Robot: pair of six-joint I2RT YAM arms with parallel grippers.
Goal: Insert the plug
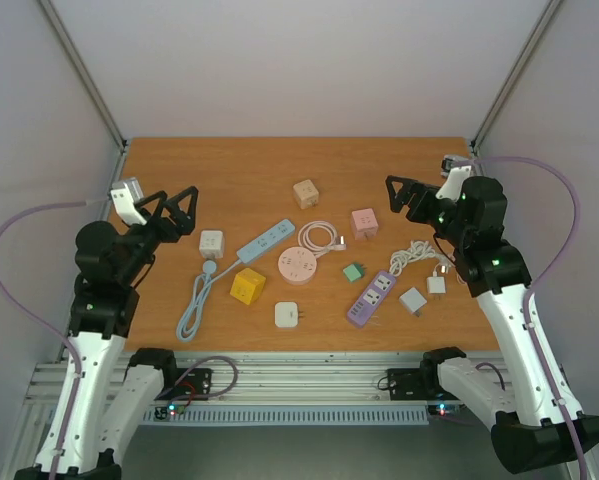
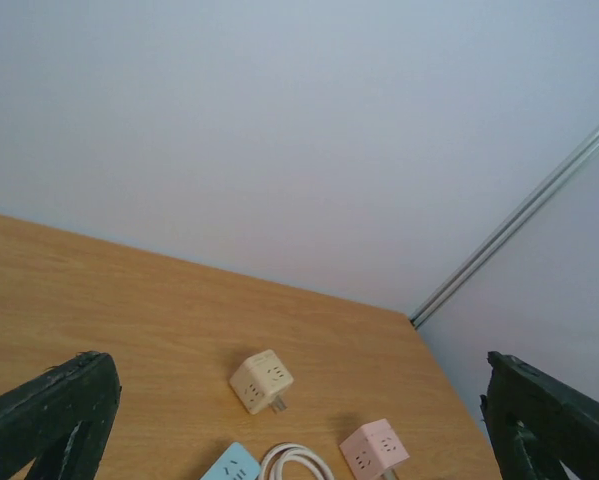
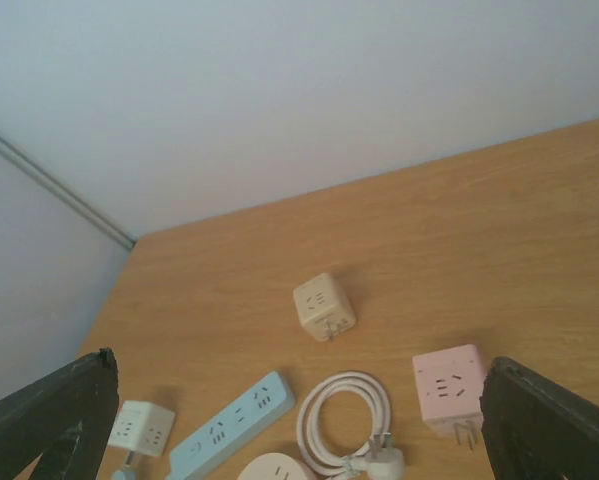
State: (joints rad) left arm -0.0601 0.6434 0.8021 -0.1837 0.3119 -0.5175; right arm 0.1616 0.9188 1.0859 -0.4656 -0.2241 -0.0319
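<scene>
plug [image 1: 339, 243]: white, moulded, on coiled white cable [image 1: 317, 234], laid flat just right of the round pink socket hub [image 1: 297, 265] | table [image 1: 229, 165]: wood-grain board, enclosed by plain pale walls [image 1: 299, 60] | cube adapters [image 1: 305, 193], strips [image 1: 267, 241]: matte plastic, scattered around the hub | left gripper [image 1: 179, 212], right gripper [image 1: 407, 197]: raised either side of the hub, jaws spread wide, nothing held

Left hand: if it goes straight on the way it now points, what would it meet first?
Probably the beige cube socket, low in the middle of the left wrist view. The left hand seems raised above the table, so it may pass over; depth is unclear.
</scene>
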